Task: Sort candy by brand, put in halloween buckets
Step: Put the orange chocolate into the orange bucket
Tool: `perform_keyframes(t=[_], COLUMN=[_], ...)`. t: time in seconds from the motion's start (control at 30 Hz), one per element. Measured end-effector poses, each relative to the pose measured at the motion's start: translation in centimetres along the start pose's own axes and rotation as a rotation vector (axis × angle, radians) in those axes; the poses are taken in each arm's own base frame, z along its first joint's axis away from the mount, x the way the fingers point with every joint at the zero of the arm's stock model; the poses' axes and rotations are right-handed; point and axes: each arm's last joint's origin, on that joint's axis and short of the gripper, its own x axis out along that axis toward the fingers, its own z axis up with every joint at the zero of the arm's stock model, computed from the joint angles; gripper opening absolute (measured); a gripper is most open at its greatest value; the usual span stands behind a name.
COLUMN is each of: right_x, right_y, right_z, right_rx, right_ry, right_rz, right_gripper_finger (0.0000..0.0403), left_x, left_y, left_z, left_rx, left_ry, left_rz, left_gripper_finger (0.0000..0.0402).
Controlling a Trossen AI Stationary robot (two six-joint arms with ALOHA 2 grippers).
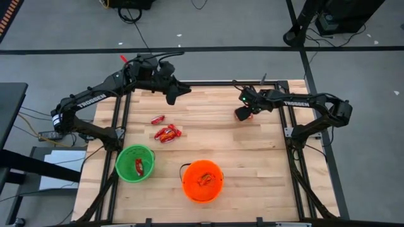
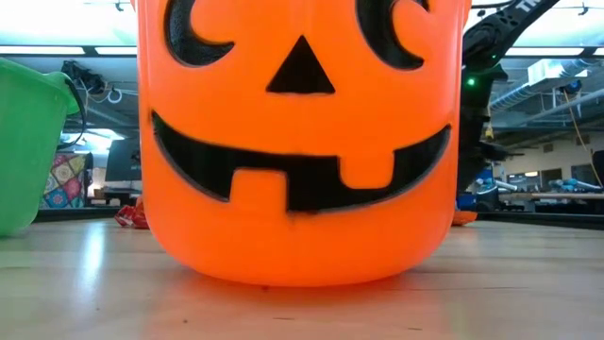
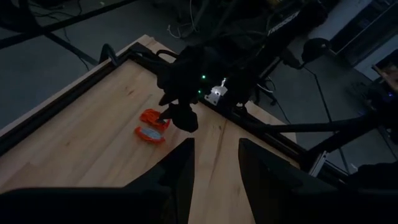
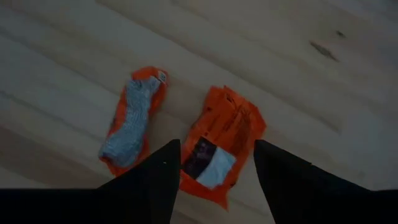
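Note:
Two orange candy pieces (image 1: 242,115) lie flat on the wooden table at its far right. My right gripper (image 4: 216,149) hangs open over them, pointing steeply down, a finger on either side of one orange-and-white piece (image 4: 221,146). The other piece (image 4: 132,127) lies beside it. I see no touch. A few red candy pieces (image 1: 167,132) lie near the table's middle. The green bucket (image 1: 134,163) holds a red piece, and the orange bucket (image 1: 202,180) stands to its right. My left gripper (image 3: 216,146) waits open and empty, raised over the far left (image 1: 172,96).
Both buckets stand near the table's front edge, the orange one (image 2: 302,142) filling the low view and the green one (image 2: 28,142) at its left. Bare wood lies between the red candy and the orange candy. A dark metal frame (image 1: 291,126) runs along the table's sides.

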Motion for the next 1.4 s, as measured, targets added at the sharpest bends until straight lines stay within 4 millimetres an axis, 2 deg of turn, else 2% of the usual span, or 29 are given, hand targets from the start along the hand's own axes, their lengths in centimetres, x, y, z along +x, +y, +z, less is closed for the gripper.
perform_keyframes(t=[0.13,0.43,0.6,0.9,1.17,1.3,1.4], right_x=[0.1,0.2,1.2,2.8,3.8,3.8,3.8], right_y=[-0.4,-0.5,-0.9,-1.5,-1.4,-1.4,-1.5], right_z=[-0.1,0.2,-0.8,-2.4,-2.7,-2.7,-2.8], right_rx=[0.010,0.042,0.080,0.138,0.184,0.179,0.162], right_ry=[0.044,0.036,0.040,0.053,-0.013,-0.015,-0.021], right_rz=[0.009,0.028,0.009,0.018,0.075,0.072,0.059], right_gripper_finger=[0.0237,0.0324,0.0343,0.0339,0.0327,0.0305,0.0269], left_x=[0.0,0.0,0.0,0.0,0.0,0.0,0.0], left_y=[0.0,0.0,-0.1,-0.1,-0.1,-0.1,-0.1], left_z=[0.0,0.0,0.0,0.0,0.0,0.0,0.0], left_rx=[0.000,0.003,0.003,0.003,0.002,0.000,0.000], left_ry=[0.000,0.001,0.010,0.012,0.012,0.011,0.011], left_rz=[-0.001,-0.002,-0.024,-0.030,-0.030,-0.030,-0.030], left_gripper_finger=[0.0131,0.0131,0.0131,0.0131,0.0131,0.0131,0.0131])
